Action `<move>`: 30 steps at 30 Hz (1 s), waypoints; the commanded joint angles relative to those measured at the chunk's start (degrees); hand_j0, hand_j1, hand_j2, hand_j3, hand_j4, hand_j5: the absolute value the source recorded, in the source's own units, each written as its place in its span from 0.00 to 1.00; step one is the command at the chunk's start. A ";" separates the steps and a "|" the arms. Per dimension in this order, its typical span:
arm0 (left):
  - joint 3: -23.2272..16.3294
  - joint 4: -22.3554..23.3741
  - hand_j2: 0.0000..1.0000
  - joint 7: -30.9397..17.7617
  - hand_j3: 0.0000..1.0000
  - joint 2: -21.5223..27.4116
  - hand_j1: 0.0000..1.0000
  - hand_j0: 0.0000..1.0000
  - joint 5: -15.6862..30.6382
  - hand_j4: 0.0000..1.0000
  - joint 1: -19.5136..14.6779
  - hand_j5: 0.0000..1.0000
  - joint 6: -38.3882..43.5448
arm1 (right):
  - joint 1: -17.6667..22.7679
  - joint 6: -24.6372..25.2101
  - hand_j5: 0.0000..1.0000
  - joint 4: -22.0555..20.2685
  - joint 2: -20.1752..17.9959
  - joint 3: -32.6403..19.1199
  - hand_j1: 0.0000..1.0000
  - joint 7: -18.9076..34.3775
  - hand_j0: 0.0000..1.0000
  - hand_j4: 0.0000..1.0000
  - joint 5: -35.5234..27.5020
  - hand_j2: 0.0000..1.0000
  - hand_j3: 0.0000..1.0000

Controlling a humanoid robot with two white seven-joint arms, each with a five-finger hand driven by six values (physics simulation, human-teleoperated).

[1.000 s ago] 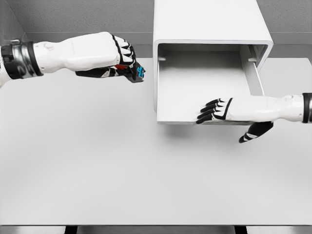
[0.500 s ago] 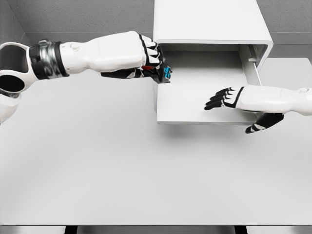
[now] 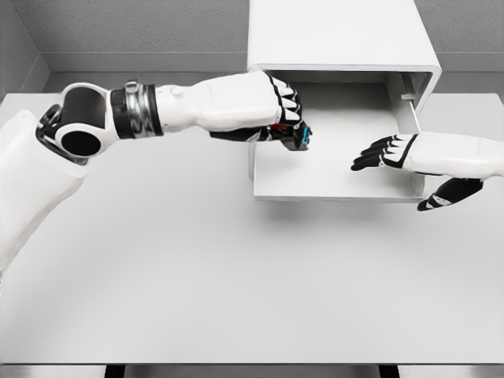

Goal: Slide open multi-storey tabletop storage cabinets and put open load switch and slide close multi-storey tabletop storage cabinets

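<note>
- On the white table (image 3: 197, 283), toward its far edge, stands the white storage cabinet (image 3: 339, 35); its drawer (image 3: 339, 177) is pulled out toward the camera, with its pale floor in plain sight.
- Left hand (image 3: 272, 110): the arm enters from the picture's left and reaches across to the drawer's left wall. The fingers are clenched around the load switch (image 3: 298, 135), a small dark part with a blue face and a trace of red.
- Load switch: held above the left part of the drawer, just inside its left wall, not resting on the drawer floor.
- Right hand (image 3: 413, 153): the arm enters from the right edge. The fingers (image 3: 374, 155) are stretched out and loose, grasping nothing, and point left over the right part of the drawer; the thumb (image 3: 441, 194) hangs below, beside the drawer's front right corner.
- Whether the right hand touches the drawer cannot be told.
</note>
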 commanded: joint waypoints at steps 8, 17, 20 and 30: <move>-0.86 4.00 0.50 0.07 0.50 -3.88 0.50 0.50 -2.44 0.50 0.00 0.50 0.18 | -0.53 0.12 1.00 -0.01 -0.63 -0.17 1.00 -0.19 1.00 1.00 -0.40 1.00 1.00; -0.86 3.47 0.83 0.42 0.83 -4.75 0.83 0.83 -1.65 0.83 0.00 0.83 0.18 | -0.53 0.12 1.00 -0.01 -0.54 -0.17 1.00 -0.19 1.00 1.00 -0.40 1.00 1.00; -0.86 3.47 0.99 0.51 0.99 -5.02 0.99 0.99 -1.47 0.99 0.09 0.99 0.18 | -0.53 0.12 1.00 -0.01 -0.54 -0.17 1.00 -0.19 1.00 1.00 -0.40 1.00 1.00; -0.77 -8.12 1.00 0.25 1.00 8.86 1.00 1.00 15.22 1.00 -0.26 1.00 0.18 | -0.53 0.12 1.00 -0.01 -0.54 -0.17 1.00 -0.19 1.00 1.00 -0.40 1.00 1.00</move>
